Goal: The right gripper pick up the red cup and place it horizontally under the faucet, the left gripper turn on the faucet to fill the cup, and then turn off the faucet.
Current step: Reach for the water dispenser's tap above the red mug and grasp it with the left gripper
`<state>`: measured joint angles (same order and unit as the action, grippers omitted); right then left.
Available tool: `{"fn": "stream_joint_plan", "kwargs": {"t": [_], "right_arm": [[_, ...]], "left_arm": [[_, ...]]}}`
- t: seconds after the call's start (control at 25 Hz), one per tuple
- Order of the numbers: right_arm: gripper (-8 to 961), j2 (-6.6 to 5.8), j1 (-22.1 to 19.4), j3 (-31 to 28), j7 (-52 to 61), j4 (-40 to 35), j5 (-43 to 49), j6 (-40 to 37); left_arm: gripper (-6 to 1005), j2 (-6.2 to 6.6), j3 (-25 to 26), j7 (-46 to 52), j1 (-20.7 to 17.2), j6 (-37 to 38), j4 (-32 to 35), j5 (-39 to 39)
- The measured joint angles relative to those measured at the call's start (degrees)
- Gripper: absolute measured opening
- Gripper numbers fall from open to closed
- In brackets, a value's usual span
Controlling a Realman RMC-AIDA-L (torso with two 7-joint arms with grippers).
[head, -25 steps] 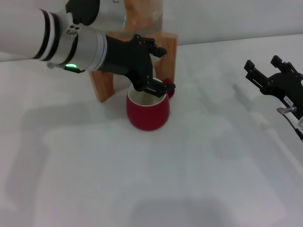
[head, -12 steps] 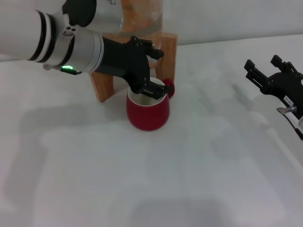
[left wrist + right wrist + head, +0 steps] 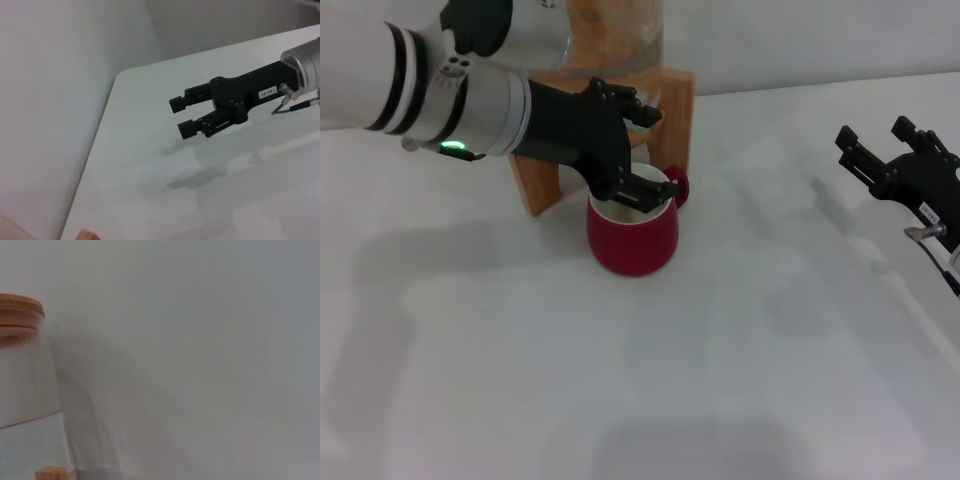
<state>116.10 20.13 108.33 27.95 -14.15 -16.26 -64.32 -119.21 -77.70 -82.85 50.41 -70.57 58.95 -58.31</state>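
Red cup [image 3: 632,236]: upright on the white table [image 3: 720,380], just before the wooden stand [image 3: 675,110], mouth up to catch water from the dispenser jar [image 3: 615,35].
Faucet: hidden behind the claw.
Left gripper [image 3: 632,150]: over the cup's rim, apparently at the tap's lever; open.
Right gripper [image 3: 182,116]: well apart, parked, fingers spread, holding nothing.
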Motion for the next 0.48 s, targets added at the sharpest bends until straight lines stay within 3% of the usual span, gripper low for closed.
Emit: {"fn": "stream_joint_plan", "kwargs": {"t": [0.48], "right_arm": [[857, 0.00, 0.0, 0.0, 0.0, 0.0, 0.0, 0.0]], "left_arm": [[859, -0.06, 0.0, 0.6, -0.3, -0.8, 0.9, 0.7]]}}
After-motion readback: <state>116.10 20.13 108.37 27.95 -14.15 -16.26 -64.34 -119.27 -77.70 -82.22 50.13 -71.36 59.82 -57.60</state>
